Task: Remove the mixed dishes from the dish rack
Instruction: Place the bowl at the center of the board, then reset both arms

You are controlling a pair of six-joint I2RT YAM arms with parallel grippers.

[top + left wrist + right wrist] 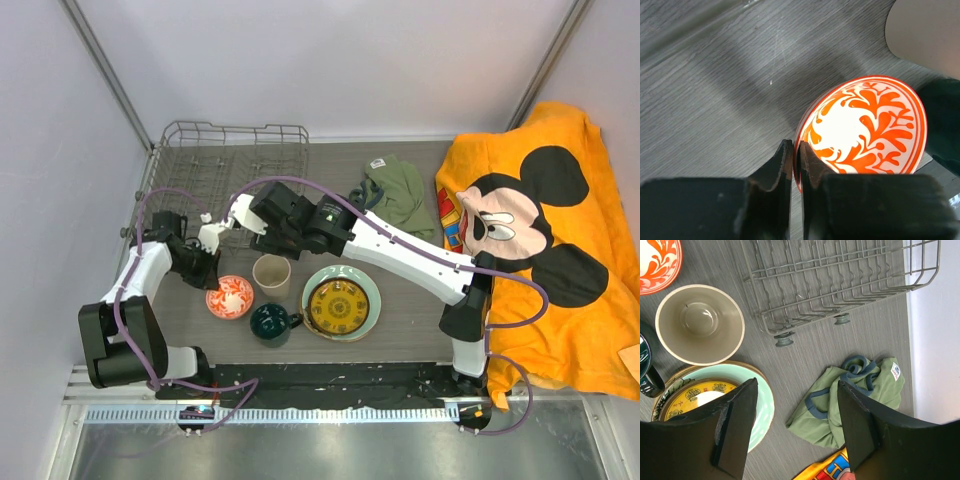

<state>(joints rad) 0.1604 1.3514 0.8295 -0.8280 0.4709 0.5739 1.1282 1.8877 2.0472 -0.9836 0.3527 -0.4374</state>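
Observation:
The grey wire dish rack [225,160] stands at the far left with no dishes in it; its corner also shows in the right wrist view [840,280]. My left gripper [207,265] [797,150] is shut on the rim of the small red-and-white patterned bowl [230,297] [865,125], low over the table in front of the rack. The beige cup [272,272] [700,322] and dark green mug [270,322] stand beside it. The small yellow patterned plate [335,305] lies on the pale green plate [367,290], with the cream floral plate's rim [670,377] beneath. My right gripper [258,222] [796,385] is open and empty above the rack's near edge.
An olive-green cloth garment [395,195] [850,400] lies crumpled right of the rack. A large orange Mickey Mouse towel [540,230] covers the table's right side. White walls close in the left, back and right.

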